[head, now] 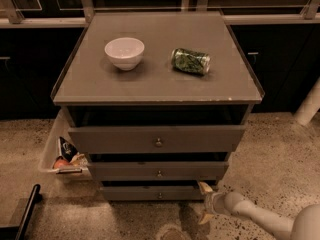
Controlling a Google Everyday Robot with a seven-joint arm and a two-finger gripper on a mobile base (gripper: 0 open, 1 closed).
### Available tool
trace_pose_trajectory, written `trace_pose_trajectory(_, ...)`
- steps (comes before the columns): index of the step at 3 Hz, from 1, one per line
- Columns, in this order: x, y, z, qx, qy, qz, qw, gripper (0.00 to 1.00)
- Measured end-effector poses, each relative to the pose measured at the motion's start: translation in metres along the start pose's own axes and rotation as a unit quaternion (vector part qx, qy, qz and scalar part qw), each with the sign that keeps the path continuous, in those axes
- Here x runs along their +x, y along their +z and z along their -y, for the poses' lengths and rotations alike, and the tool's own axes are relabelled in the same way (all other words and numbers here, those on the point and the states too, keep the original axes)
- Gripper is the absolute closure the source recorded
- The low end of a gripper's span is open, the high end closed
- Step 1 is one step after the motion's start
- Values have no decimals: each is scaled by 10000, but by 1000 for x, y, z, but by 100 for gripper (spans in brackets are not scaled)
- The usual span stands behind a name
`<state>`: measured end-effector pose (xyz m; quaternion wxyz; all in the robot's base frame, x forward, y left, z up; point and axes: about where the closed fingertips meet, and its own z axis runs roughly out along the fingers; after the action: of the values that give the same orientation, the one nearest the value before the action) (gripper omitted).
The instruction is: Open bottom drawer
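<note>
Slim grey wooden bottom drawer (150, 193) sits lowest in the cabinet, just above the floor, with a tiny round knob (160, 195) at centre and a dark gap above its front. My gripper (204, 202) is low at the drawer's right end, fingers spread apart and holding nothing, the upper fingertip (203, 186) right by the front's corner. Above are the mid-sized grey drawer (125, 171) and the tallest grey drawer (110, 139). On top are a white bowl (124, 52) and a green can (190, 61) on its side.
</note>
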<state>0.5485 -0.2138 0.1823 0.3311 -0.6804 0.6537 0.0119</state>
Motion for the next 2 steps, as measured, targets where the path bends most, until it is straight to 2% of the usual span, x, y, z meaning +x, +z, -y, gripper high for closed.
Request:
trace_pose_trajectory(1,1,10,6,72,-114,125,9998,0)
trace_pose_trajectory(2,0,18,13,36,-204,257,9995,0)
